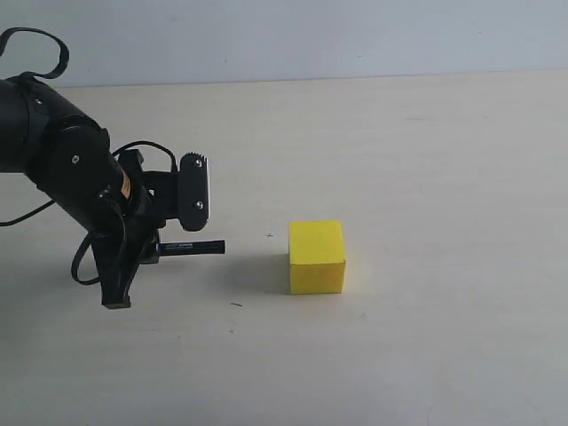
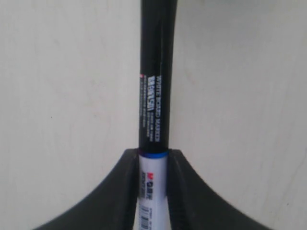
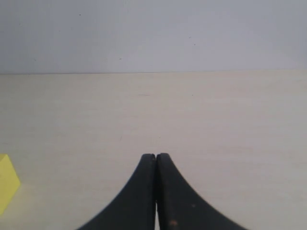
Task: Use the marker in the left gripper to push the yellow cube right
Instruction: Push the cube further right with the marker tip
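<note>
The yellow cube [image 1: 316, 256] rests on the pale table right of centre; one corner of it [image 3: 7, 188] shows in the right wrist view. My left gripper [image 1: 153, 248] is shut on the marker [image 1: 191, 248], which lies level and points its black cap at the cube. A gap of about one cube width separates the cap's tip from the cube's left face. In the left wrist view the marker [image 2: 154, 105] runs straight out from between the fingers [image 2: 125, 191], gripped at its white barrel. My right gripper [image 3: 156, 157] is shut with nothing in it, and does not appear in the exterior view.
The table [image 1: 426, 160] is a plain pale surface that meets a grey wall [image 1: 311, 35] at the back. A few tiny dark specks [image 1: 236, 304] lie near the cube. The left arm's cables [image 1: 35, 49] loop above it at the far left.
</note>
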{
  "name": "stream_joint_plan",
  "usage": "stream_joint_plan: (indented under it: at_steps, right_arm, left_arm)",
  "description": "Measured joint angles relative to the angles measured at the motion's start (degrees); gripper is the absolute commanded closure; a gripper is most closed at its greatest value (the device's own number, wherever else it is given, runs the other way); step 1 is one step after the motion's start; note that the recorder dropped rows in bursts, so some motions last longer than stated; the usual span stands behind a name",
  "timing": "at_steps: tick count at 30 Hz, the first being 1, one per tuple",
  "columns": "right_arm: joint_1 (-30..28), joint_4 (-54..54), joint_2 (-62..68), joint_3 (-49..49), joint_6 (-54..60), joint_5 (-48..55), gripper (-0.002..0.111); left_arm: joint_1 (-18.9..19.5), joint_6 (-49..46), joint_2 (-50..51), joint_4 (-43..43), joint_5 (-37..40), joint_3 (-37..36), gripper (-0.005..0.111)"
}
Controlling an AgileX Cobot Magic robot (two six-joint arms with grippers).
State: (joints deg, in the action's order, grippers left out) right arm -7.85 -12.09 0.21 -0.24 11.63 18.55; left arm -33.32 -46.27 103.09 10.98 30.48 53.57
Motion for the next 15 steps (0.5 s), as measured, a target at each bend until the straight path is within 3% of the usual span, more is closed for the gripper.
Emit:
stream_joint_plan:
  at_steps: [5, 10, 13, 15]
  right_arm:
    - [0.0, 0.0, 0.0, 0.0, 0.0, 0.0, 0.108]
    - [0.0, 0.0, 0.0, 0.0, 0.0, 0.0, 0.108]
    - [0.0, 0.0, 0.0, 0.0, 0.0, 0.0, 0.108]
    - [0.0, 0.0, 0.0, 0.0, 0.0, 0.0, 0.108]
  left_arm:
    - [-2.73, -1.52, 0.0, -0.24, -1.19, 0.0, 0.107]
    - [-10.05, 1.25, 1.97, -0.41, -3.6, 4.63, 0.107]
    - [-13.77, 2.49, 4.2, -0.41, 0.32, 10.04, 0.107]
    - [-14.31, 3.94, 4.93, -0.41, 3.75, 11.98, 0.107]
